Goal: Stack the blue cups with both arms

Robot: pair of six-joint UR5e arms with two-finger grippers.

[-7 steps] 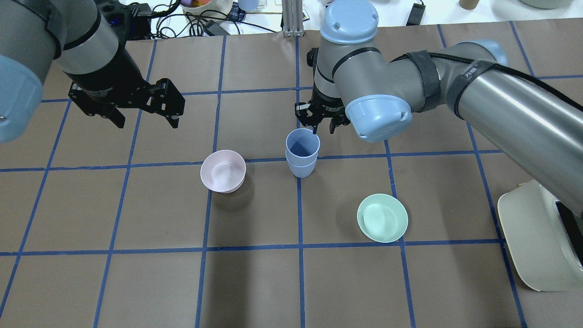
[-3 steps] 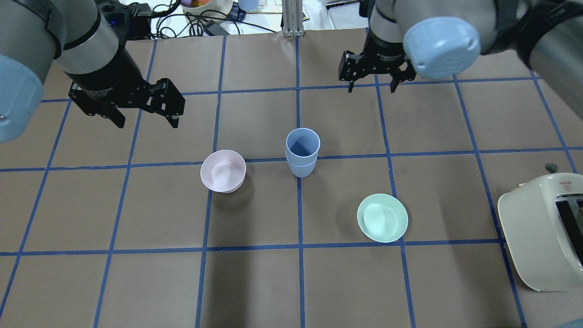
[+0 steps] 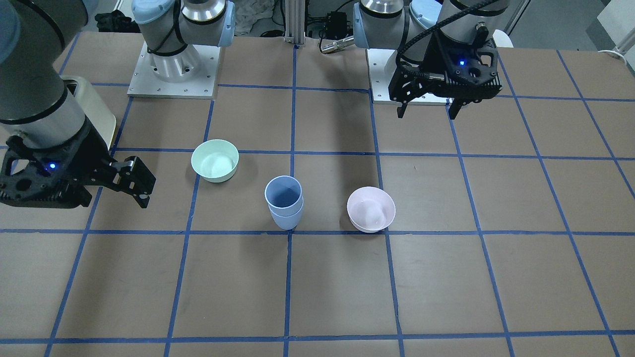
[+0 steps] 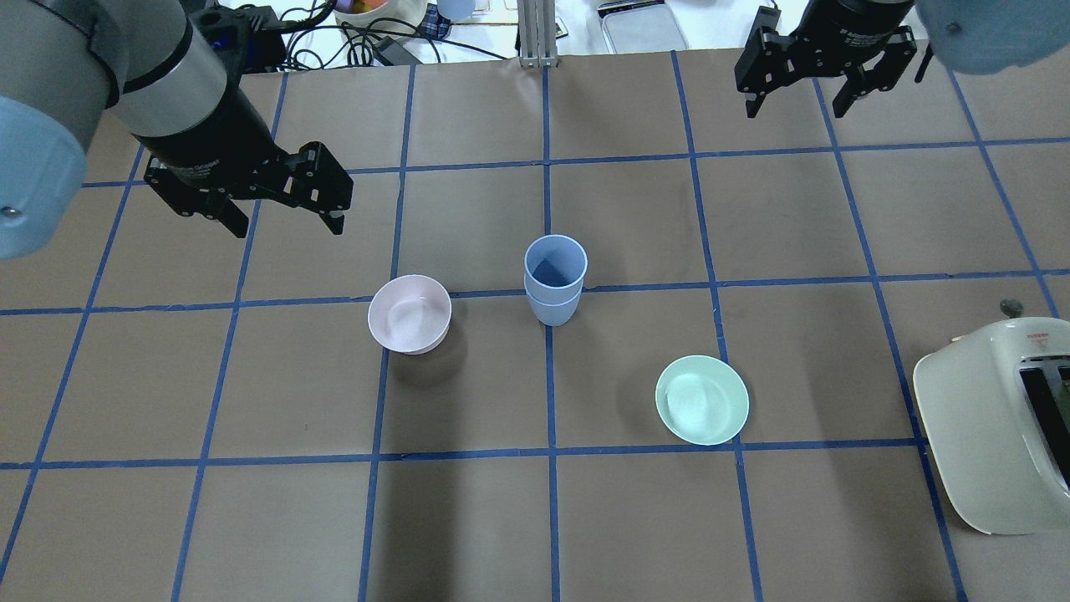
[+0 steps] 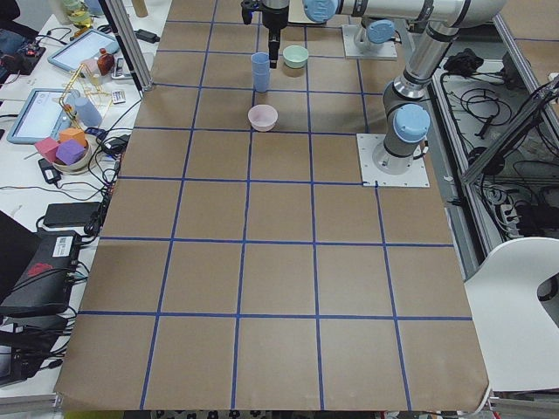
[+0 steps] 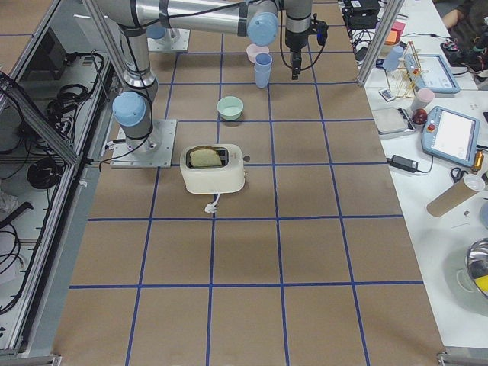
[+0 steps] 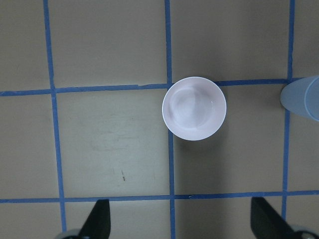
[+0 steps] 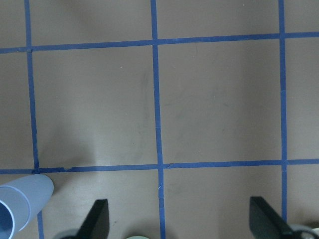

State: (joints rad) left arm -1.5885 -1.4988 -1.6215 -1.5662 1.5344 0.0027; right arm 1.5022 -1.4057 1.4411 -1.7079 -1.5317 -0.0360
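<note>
As they nest, blue cups (image 4: 553, 293) upright

opposed overhead and front views sharing blue cups (image 4: 553, 293) (wrist views nearer)

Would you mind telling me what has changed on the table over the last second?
The right gripper has pulled away from the rim of the stacked blue cups to the far right side of the table, open and empty. The left gripper shifted only slightly toward the middle and remains open. The cups stayed nested and upright; the pink bowl and green bowl did not move.
</note>
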